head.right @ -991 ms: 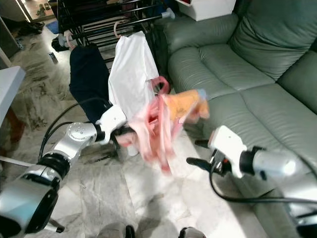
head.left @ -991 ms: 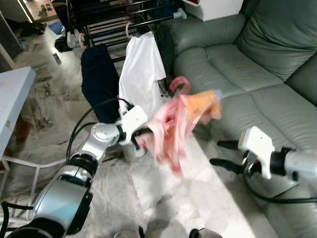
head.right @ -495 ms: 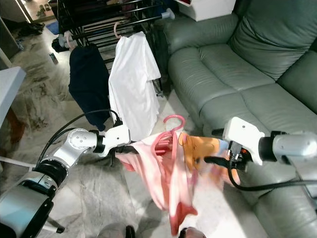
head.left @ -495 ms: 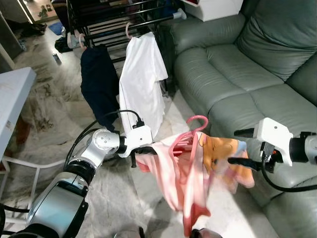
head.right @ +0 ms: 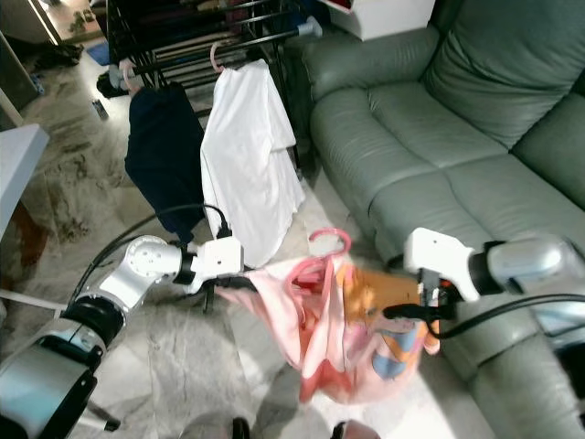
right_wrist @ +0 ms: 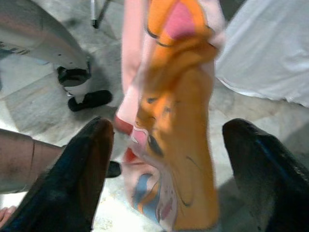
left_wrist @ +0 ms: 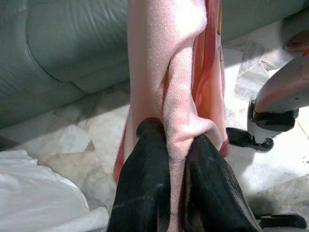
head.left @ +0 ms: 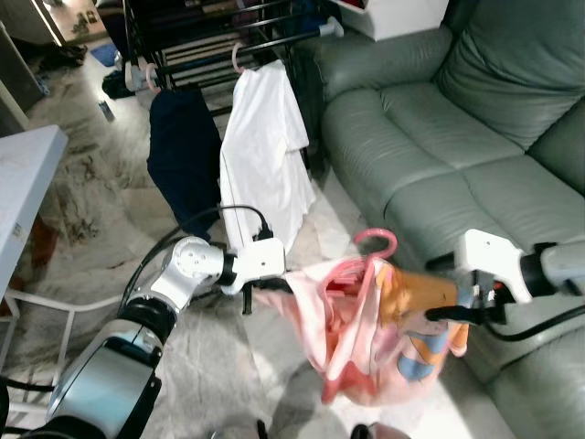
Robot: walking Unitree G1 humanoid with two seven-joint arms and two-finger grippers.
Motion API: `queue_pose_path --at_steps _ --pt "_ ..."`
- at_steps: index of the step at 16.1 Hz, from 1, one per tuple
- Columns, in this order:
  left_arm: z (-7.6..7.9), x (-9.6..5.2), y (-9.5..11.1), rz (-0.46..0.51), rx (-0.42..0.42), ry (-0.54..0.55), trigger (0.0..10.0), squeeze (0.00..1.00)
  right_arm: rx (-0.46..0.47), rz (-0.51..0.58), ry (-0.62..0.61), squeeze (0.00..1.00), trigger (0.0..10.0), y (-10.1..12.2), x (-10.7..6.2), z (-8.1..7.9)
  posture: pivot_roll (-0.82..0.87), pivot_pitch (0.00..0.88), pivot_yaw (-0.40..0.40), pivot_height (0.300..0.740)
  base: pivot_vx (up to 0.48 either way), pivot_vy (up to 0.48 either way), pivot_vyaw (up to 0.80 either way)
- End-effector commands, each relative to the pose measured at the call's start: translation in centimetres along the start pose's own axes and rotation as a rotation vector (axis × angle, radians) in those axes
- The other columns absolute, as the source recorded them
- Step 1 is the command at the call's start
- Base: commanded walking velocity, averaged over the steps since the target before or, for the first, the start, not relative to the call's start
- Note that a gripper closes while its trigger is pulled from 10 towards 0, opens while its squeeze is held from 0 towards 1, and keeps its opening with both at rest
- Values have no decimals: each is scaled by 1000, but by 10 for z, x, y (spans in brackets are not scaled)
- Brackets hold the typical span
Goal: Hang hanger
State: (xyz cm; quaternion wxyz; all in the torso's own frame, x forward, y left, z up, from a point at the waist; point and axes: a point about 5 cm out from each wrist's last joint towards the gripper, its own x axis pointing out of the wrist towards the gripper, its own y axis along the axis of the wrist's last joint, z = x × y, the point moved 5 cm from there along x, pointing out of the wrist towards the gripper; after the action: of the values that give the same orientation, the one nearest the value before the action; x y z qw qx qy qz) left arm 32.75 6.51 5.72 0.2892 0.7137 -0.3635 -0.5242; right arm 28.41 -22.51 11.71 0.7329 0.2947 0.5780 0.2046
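Note:
A pink hanger [head.left: 377, 240] carries a pink and orange garment [head.left: 361, 343] that hangs low over the floor in front of me. My left gripper [head.left: 274, 280] is shut on a fold of the pink cloth [left_wrist: 181, 116] at the garment's left edge. My right gripper [head.left: 442, 289] sits at the garment's right side, open, its fingers [right_wrist: 84, 164] wide apart on either side of the orange printed part [right_wrist: 178, 145]. Behind stands the black drying rack [head.left: 196, 41], where a white shirt [head.left: 265, 146] and a dark garment [head.left: 183, 155] hang on hangers.
A grey-green sofa [head.left: 457, 119] runs along the right, close to my right arm. A white table [head.left: 23, 174] stands at the left edge. The marble floor [head.left: 82, 219] lies between them, and my feet [right_wrist: 89, 99] show beneath the garment.
The hanger and garment still hang low. My right gripper has moved in against the orange part. The left gripper keeps its hold.

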Motion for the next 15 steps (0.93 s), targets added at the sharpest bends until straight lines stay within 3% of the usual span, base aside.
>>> queue_pose_path --at_steps 1,5,15 --pt "-1 -4 2 7 17 -2 0 0 -21 -3 27 0 0 2 3 2 -92 25 106 740 0 0 0" --pt "2 -1 4 18 19 -19 0 0 -35 -19 83 0 0 -1 24 7 -90 21 100 740 0 0 0" --pt "3 2 4 3 23 -39 0 0 -53 -95 182 0 0 -13 36 12 -86 18 80 740 0 0 0"
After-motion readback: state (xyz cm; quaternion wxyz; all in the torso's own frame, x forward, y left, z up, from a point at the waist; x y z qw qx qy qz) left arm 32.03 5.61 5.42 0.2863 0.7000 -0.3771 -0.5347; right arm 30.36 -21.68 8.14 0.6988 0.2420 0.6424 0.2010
